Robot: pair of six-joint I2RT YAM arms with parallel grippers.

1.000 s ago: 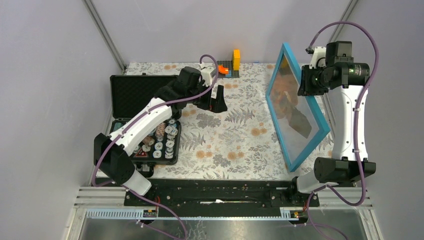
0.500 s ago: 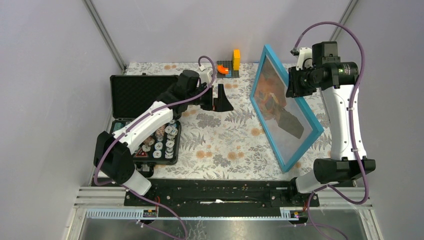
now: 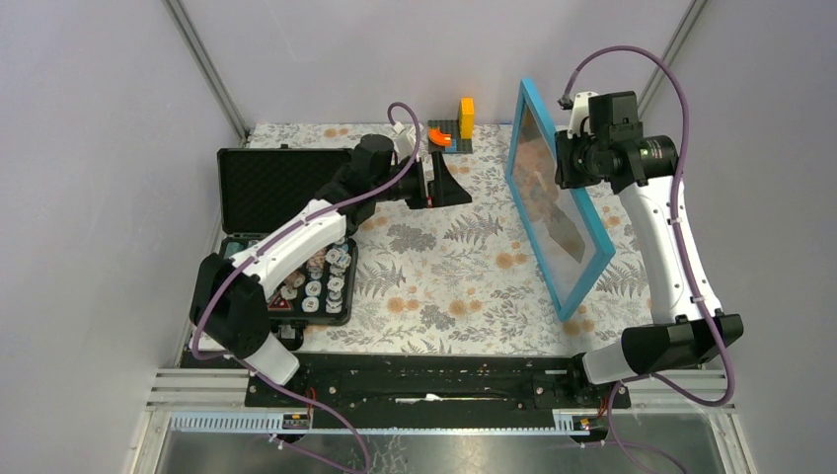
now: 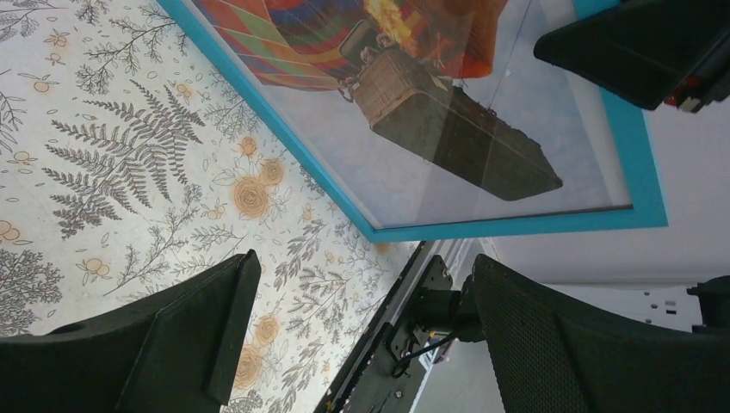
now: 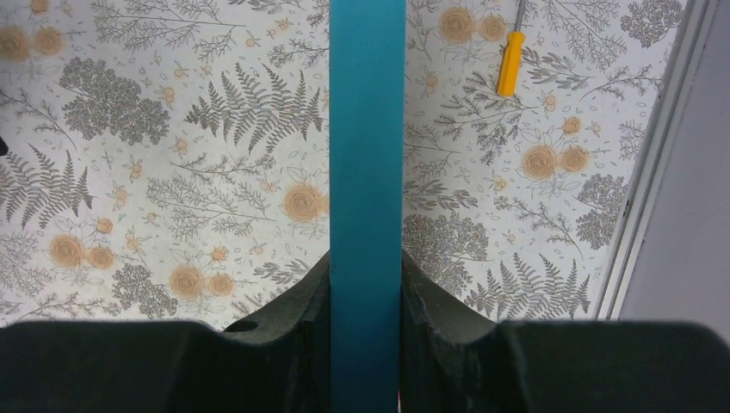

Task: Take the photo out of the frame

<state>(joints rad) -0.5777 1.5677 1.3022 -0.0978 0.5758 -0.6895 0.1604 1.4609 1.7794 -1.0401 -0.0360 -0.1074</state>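
The frame [image 3: 589, 259], with its thin light-blue border, is lifted and stands almost on edge over the right half of the table. My right gripper [image 3: 565, 163] is shut on its upper rim. In the right wrist view the blue edge [image 5: 366, 129] runs straight up between both pads, with my right gripper [image 5: 366, 275] pinching it. The photo [image 3: 545, 188], a hot-air balloon with a wicker basket, sits behind the glass. My left gripper [image 3: 462, 188] is open and empty, left of the frame and apart from it. In its own view my left gripper [image 4: 361, 284] faces the photo [image 4: 413, 112] and the blue border [image 4: 284, 151].
An open black foam-lined case [image 3: 281, 188] lies at the left, its lower half holding several small round pieces [image 3: 316, 276]. Orange and yellow blocks [image 3: 459, 123] stand at the back edge. An orange-handled screwdriver [image 5: 510, 62] lies on the floral cloth beneath the frame.
My right arm has carried the frame leftward and turned it more upright, nearer edge-on. My left gripper has swung right toward the frame's front, staying open.
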